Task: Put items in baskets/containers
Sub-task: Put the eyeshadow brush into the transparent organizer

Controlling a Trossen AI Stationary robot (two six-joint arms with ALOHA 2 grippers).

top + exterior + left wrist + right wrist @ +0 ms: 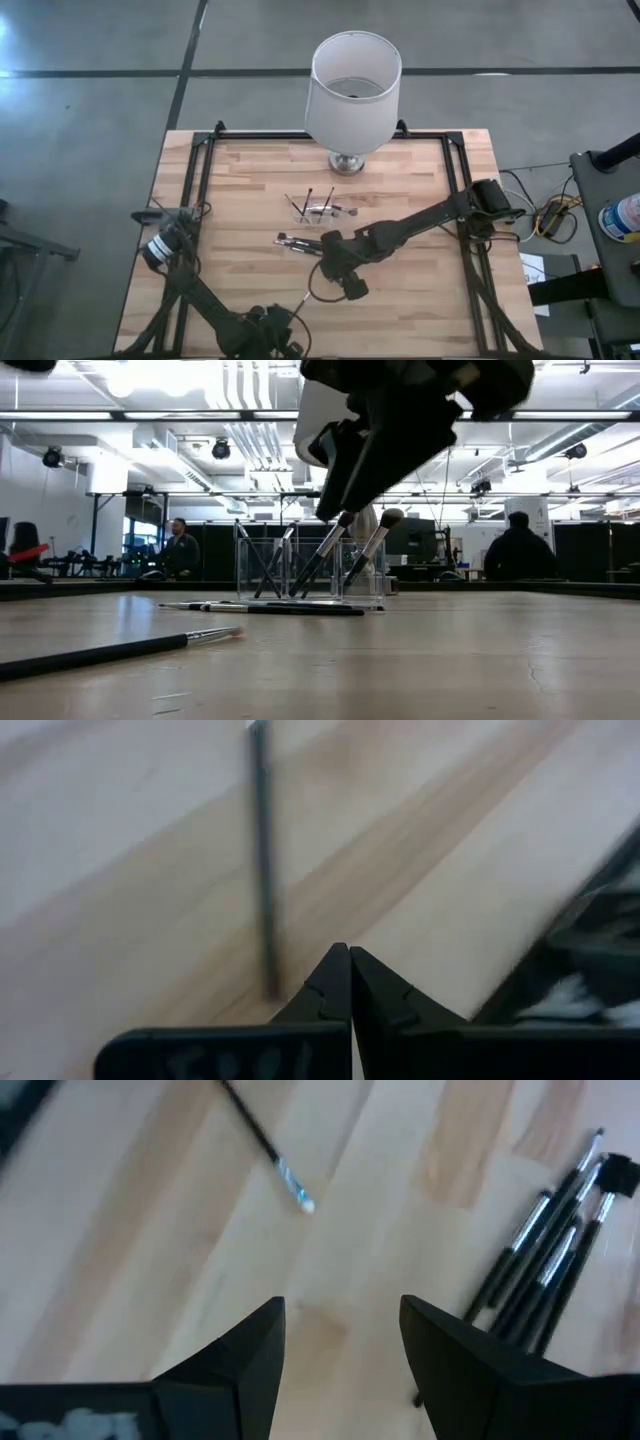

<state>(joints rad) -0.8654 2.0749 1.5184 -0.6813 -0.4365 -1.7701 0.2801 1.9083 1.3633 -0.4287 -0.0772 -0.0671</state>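
My right gripper [340,1345] hangs with its fingers partly open and empty above the middle of the wooden table [420,290], just beside a small bundle of brushes [545,1270] lying flat; my left gripper [348,982] is pinched closed on nothing at the near left corner, beside one stray brush [264,870]; another loose brush [265,1150] lies apart on the bare planks. The clear holder [318,212] stands near the lamp [352,90], and a few brushes [330,555] already lean in it, tilted. The brushes look slim, stiff and very light, with smooth dark round handles, bright metal collars and soft tips; I judge they would roll or skid on the smooth wood, so I would take one across the middle of the handle, clear of the bristles. The holder's thin see-through walls look light enough to shift at a nudge.
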